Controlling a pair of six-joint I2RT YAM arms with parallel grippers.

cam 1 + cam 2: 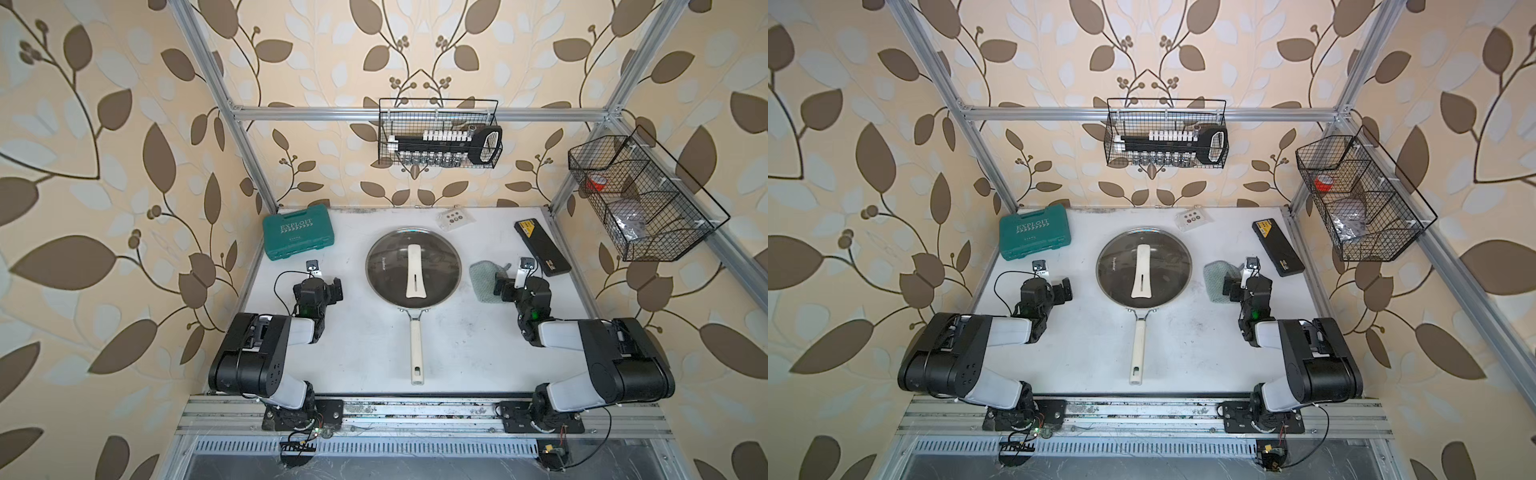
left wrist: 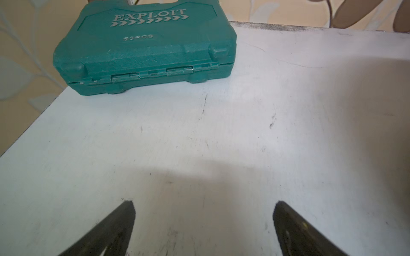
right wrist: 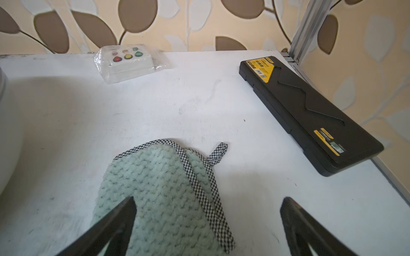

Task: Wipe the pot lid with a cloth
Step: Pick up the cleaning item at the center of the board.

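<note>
Leafy brown and cream wallpaper wraps round a white, scuffed tabletop with a metal frame at its corners

Both arms reach out low over it. The right gripper has its jaws spread wide and grips nothing. In the right wrist view one black finger shows in front of the cloth and the other shows in front of bare tabletop. I cannot tell if the finger touches the cloth. The cloth is pale green and bumpy, with a black and white checked edge and a little loop. It lies on the tabletop just beside the pot lid, on the robot's right, not touching it.

The left gripper is wide open too, with only bare tabletop between its fingers. It sits well apart from the pot lid, on the other side.

The pot lid is round clear glass with a metal rim and a long white bar handle on top. It rests on a dark frying pan in the middle of the tabletop, between the two arms. The frying pan's long cream handle points back toward the arm bases.

Farther out, a green tool case marked EXPLOIT sits in the far left corner. A clear packet with round buttons lies near the back edge. A long black case with yellow labels lies by the right edge. One wire basket hangs on the back rail and another wire basket hangs on the right side
</note>
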